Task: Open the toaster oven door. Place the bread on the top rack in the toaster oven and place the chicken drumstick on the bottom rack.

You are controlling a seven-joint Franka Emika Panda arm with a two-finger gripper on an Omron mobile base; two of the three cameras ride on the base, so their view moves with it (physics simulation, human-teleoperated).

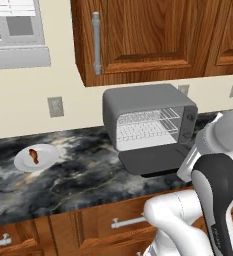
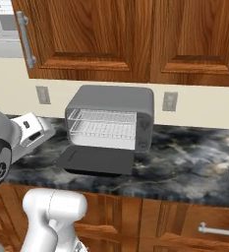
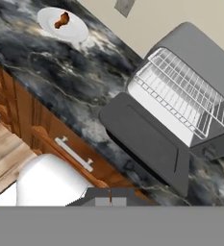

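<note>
Standing open: the toaster oven door is lying flat on the counter before the toaster oven, so that step looks finished.
Racks: the top rack and bottom rack are both sitting bare.
Drumstick: the chicken drumstick is resting on a white plate, well left of the oven.
Gripper: the gripper is hanging above the counter edge, jaws closed on nothing.
Next: it is likely needing to reach for food and part its jaws first.
</note>
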